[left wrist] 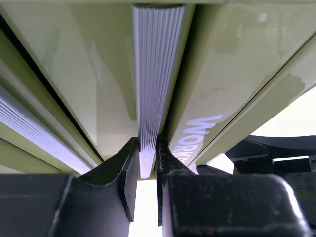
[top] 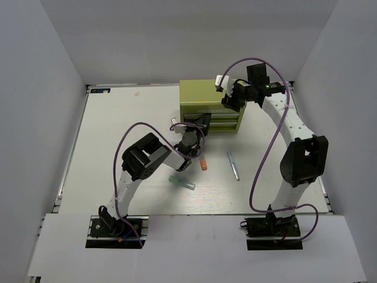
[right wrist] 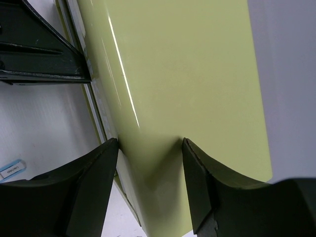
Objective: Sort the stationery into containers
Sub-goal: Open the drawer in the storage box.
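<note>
Between the left gripper (left wrist: 148, 165) fingers: ribbed drawer handle (left wrist: 154, 74) of the toolbox (top: 211, 94), clamped. Right gripper (right wrist: 149, 163) jaws apart, straddling its top corner, seemingly touching. Pens lie near on table (top: 118, 118): orange-tipped (top: 204, 164), grey-blue (top: 234, 165), green-ended (top: 182, 182).

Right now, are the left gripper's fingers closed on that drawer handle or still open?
Closed. In the left wrist view the left gripper pinches the ribbed silver drawer handle of the yellow-green toolbox, both fingers touching it.

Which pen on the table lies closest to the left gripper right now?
The orange-ended pen, just right of the left gripper; the green-ended one and grey-blue pen lie farther off.
</note>
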